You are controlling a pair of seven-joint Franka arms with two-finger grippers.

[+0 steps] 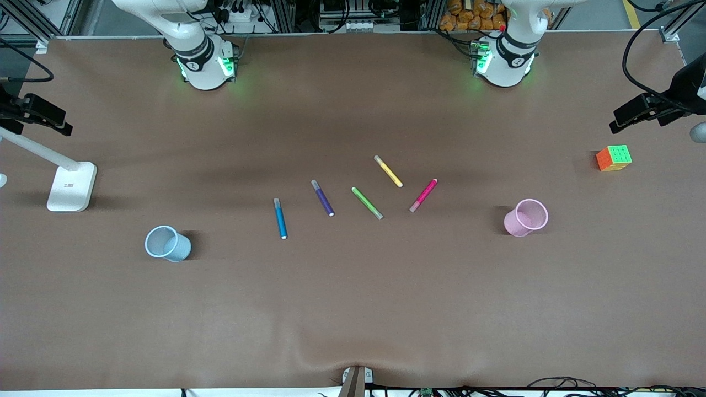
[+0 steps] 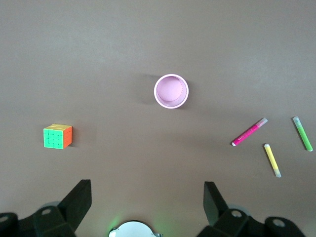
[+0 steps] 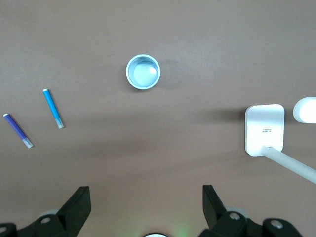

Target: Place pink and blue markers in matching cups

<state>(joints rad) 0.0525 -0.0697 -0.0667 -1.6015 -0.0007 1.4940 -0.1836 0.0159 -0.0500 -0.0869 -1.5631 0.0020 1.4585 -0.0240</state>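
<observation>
Table [image 1: 353,309] filled the front frame, brown and mostly bare. Both arms waited up high with their bases along the top edge of the front view, the left gripper showing at its far right edge and the right gripper at its far left. Each wrist view showed its own: left gripper [image 2: 148,197] at bottom centre of its frame, jaws spread wide and empty, over the table near the left base; right gripper [image 3: 146,200] likewise wide open, empty, at bottom centre, near the right base. Lamp base [image 1: 71,187] sat at left of the front frame, cube [image 1: 614,157] at upper right. Pink cup [image 1: 525,218] stood upright right of centre; blue cup [image 1: 167,243] at lower left, upright, both empty. Five markers lay flat in a loose row at centre, all apart: blue marker [image 1: 281,218] leftmost, then purple [image 1: 322,197], green [image 1: 367,203], yellow [image 1: 388,171], pink marker [image 1: 423,195] rightmost. Step judged: nothing started, both markers out of the cups. Next move likely called for each arm to drop on its near marker, left on pink, right on blue, jaws set across the barrel, avoiding the neighbours. Left wrist view alone showed the pink cup's inside as empty, plus cube, pink, yellow, green; no blue items. Right wrist view showed blue cup, blue and purple markers, lamp; no pink.
</observation>
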